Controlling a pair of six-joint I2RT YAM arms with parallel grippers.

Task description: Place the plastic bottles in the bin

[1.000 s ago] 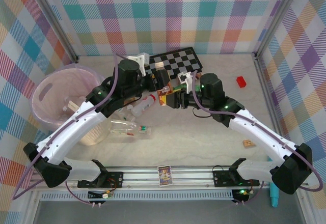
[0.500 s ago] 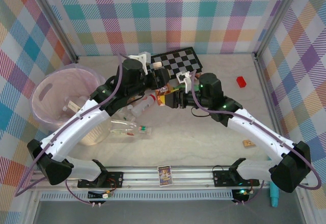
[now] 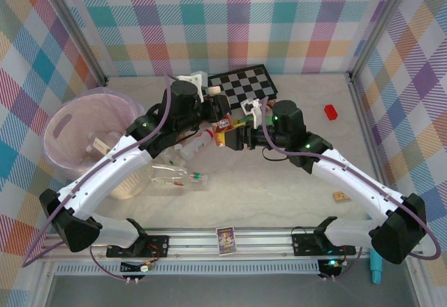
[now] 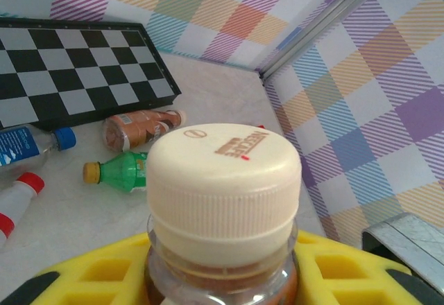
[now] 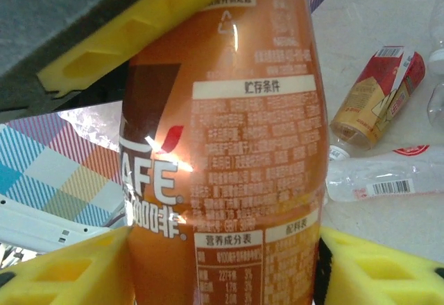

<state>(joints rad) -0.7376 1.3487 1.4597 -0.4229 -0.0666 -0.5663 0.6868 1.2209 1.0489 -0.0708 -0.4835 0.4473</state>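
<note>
My right fingers (image 3: 232, 138) are opening around the coffee bottle (image 5: 222, 145); their yellow pads (image 5: 69, 270) are letting go of its lower body. My left fingers (image 3: 221, 114) sit at the bottle's other end, with pads (image 4: 90, 270) flanking the neck just under the cream cap (image 4: 223, 173). I cannot tell whether they are squeezing it or only bracketing it. Seen from above, the bottle's long axis runs from my right fingers at the base toward my left fingers at the cap, with the cap end nearer the checkerboard (image 3: 244, 84). The bin (image 3: 63, 122) lies well to the left of the bottle, on my left arm's side. I judge that arm the better carrier, so the next move depends on its grip being firm as my right lets go. The cap seems to read NESCAFE. The label shows "AFE" over 咖啡, plus panels headed 贮存条件, 营养成分表 and 配料表. Beyond the bottle, on the counter (image 4: 208, 90), lie a green bottle (image 4: 121, 172), a brown one (image 4: 142, 126) and a blue-capped one (image 4: 28, 145).
</note>
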